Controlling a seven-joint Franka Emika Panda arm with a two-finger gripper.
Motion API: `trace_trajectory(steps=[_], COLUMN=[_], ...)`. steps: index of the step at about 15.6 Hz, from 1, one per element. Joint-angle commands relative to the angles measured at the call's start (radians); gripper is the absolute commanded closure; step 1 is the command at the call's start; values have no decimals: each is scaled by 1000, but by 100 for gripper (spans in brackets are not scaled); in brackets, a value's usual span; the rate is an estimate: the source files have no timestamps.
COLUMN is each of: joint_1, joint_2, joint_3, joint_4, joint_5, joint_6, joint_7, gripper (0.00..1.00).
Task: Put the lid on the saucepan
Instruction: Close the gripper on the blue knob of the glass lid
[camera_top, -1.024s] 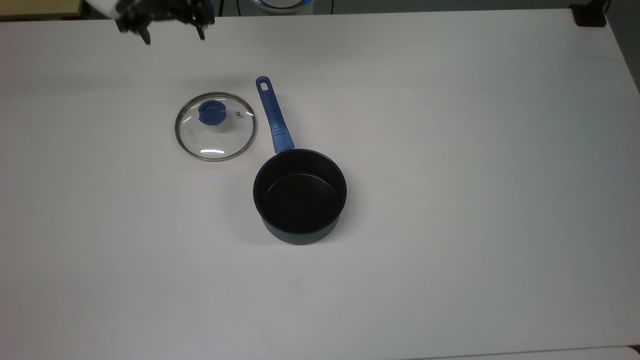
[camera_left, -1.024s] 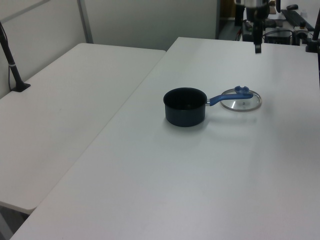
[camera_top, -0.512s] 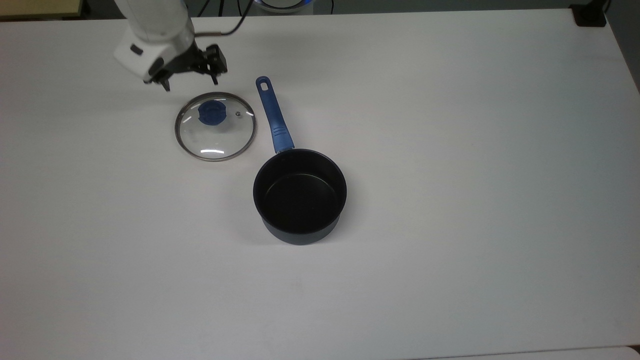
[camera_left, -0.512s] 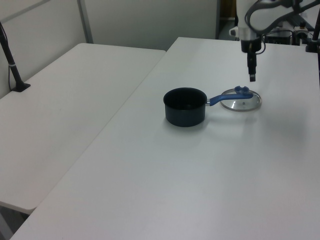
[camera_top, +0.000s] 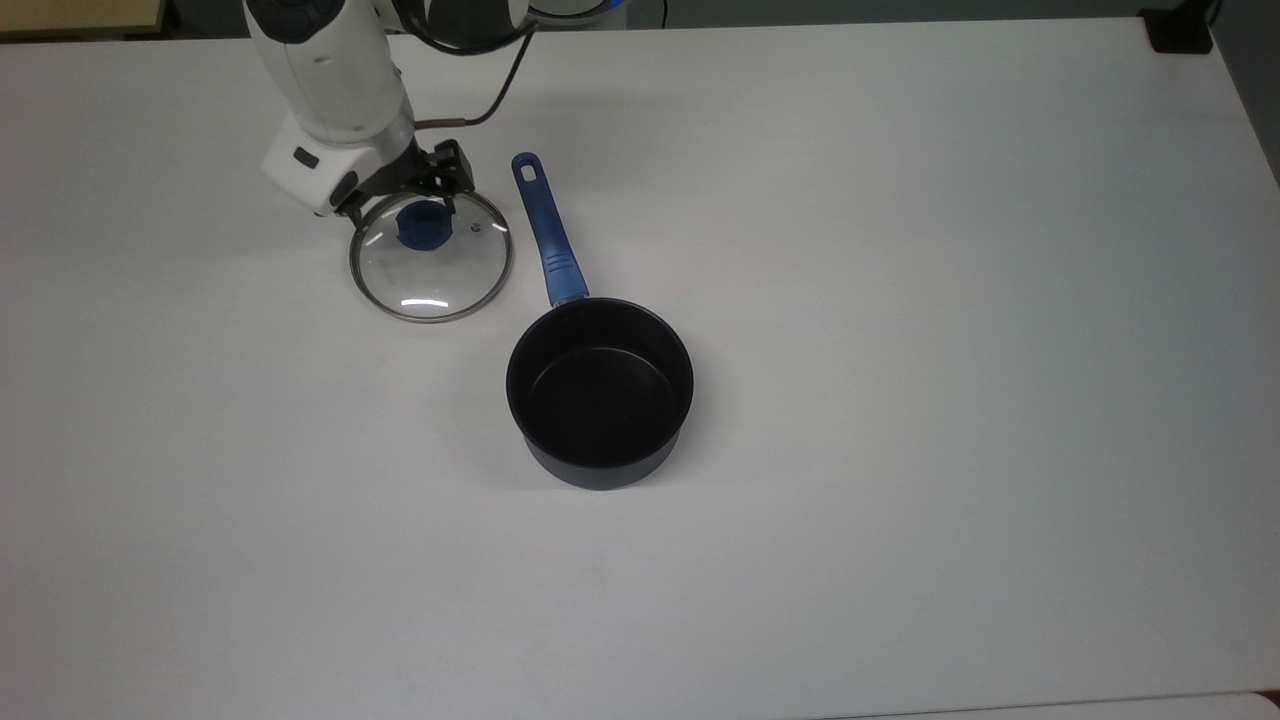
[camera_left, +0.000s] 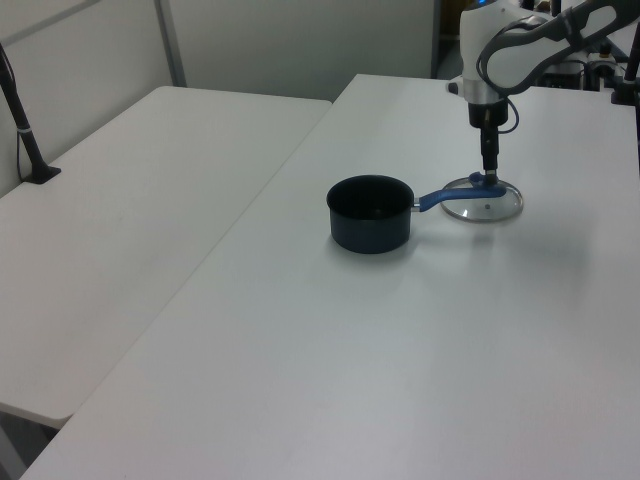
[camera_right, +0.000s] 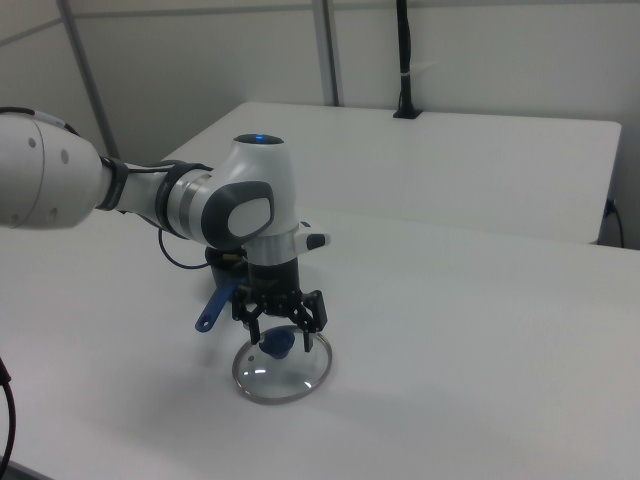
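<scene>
The glass lid lies flat on the white table, its blue knob facing up. My gripper points down right over the knob, open, with one finger on each side of it at about the height of the knob's top. The dark saucepan stands empty to the top view's lower right of the lid. Its long blue handle runs past the lid's right edge in the top view.
The white arm and its cable reach in from the top view's upper left. A black clamp sits on the table's far right corner. A second table with a black post adjoins in the left view.
The gripper has come down from the top view's upper left edge and now sits over the lid's knob. Lid and saucepan have not moved.
</scene>
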Motion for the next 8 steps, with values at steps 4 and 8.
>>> trace_trajectory(steps=[4,8], joint_1=[47,45], joint_2=[21,21], joint_3=[-3,-5], joint_4=[-3,-3], joint_5=[39,38], joint_6=[47,47], joint_7=[55,53], gripper=[7,22])
